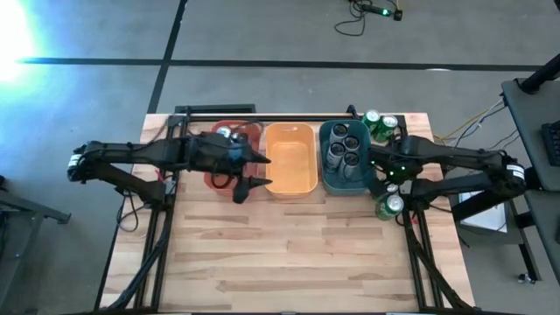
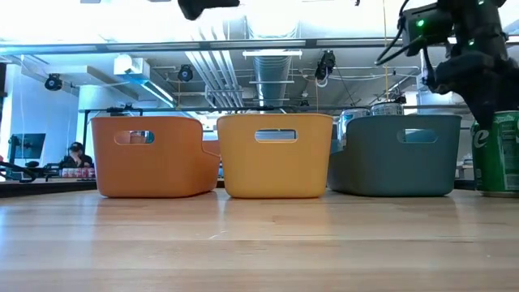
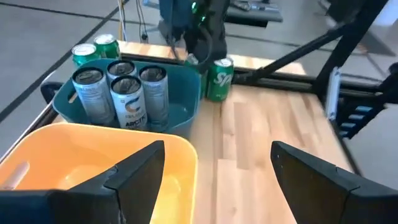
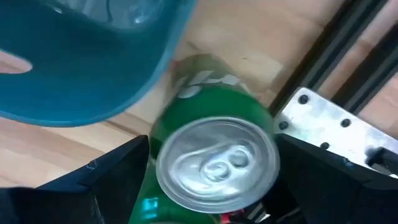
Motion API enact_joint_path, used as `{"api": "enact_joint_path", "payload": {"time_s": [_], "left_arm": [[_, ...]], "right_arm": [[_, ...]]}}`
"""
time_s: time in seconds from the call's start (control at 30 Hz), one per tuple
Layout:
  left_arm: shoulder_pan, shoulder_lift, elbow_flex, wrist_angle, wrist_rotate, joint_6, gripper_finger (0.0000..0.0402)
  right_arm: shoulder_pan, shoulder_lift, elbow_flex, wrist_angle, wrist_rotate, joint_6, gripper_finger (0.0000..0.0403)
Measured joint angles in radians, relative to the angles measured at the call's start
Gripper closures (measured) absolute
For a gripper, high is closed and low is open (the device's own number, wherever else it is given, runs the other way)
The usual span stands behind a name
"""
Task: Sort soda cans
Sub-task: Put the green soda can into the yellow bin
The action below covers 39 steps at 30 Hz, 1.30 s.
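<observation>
Right gripper open, jaws straddling upright green can, not yet closed. Next: close, lift. Left gripper open, empty.

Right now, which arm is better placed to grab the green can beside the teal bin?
Right. Its claw sits open directly over that green can, while the left claw hangs open across the table, by the orange bin.

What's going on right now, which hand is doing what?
Left hand open, empty, over the orange bin. Right hand open, straddling a green can beside the teal bin. Grey cans already in teal. Nothing in the way.
</observation>
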Motion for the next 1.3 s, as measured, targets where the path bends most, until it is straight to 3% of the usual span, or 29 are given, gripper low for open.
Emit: {"api": "enact_joint_path", "payload": {"time_s": [0.3, 0.6, 1.07, 1.3], "left_arm": [[-0.003, -0.165, 0.0, -0.033, -0.004, -0.021, 0.0123], [-0.007, -0.265, 0.0, -0.107, -0.008, -0.041, 0.0123], [-0.008, -0.363, 0.0, -0.087, -0.01, 0.018, 0.0123], [-0.008, -0.384, 0.0, -0.088, -0.011, 0.048, 0.0123]], "right_arm": [[0.005, 0.093, 0.009, 0.014, -0.04, -0.086, 0.0068], [0.014, 0.125, -0.024, 0.128, -0.075, -0.003, 0.0046], [0.16, 0.14, -0.023, 0.212, -0.086, 0.019, 0.0085], [0.236, 0.151, -0.024, 0.208, -0.106, 0.03, 0.0064]]}}
